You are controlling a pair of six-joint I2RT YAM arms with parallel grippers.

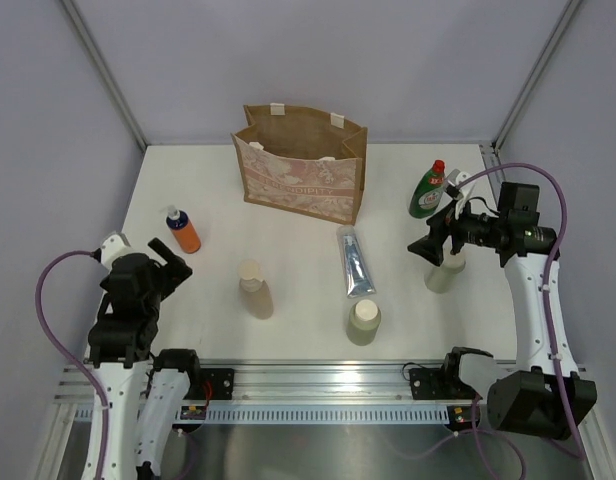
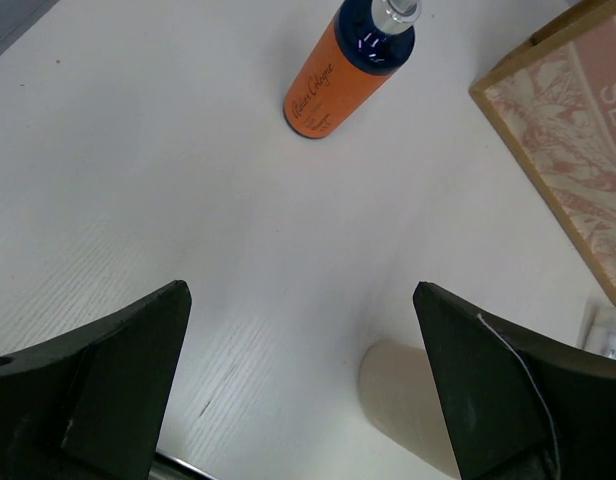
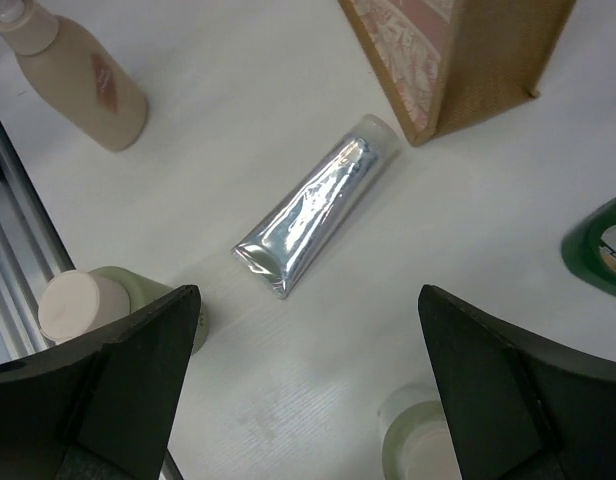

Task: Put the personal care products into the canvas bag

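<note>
The canvas bag (image 1: 303,160) stands open at the back of the table. The orange bottle (image 1: 184,232) stands at the left, just beyond my open, empty left gripper (image 1: 173,262). One beige bottle (image 1: 255,290) and another (image 1: 364,322) stand near the front. The silver-blue tube (image 1: 355,262) lies just behind the right one. The green red-capped bottle (image 1: 428,190) stands at the right. My right gripper (image 1: 433,245) is open and empty above the third beige bottle (image 1: 443,270). The right wrist view shows the tube (image 3: 318,205) ahead of my gripper (image 3: 308,290) and that bottle's top (image 3: 418,440) low between the jaws.
The left wrist view shows the orange bottle (image 2: 338,75), a bag corner (image 2: 573,140) and a beige bottle (image 2: 408,400) by the right finger of my gripper (image 2: 300,287). Grey walls enclose the table. A metal rail (image 1: 318,385) runs along the front edge.
</note>
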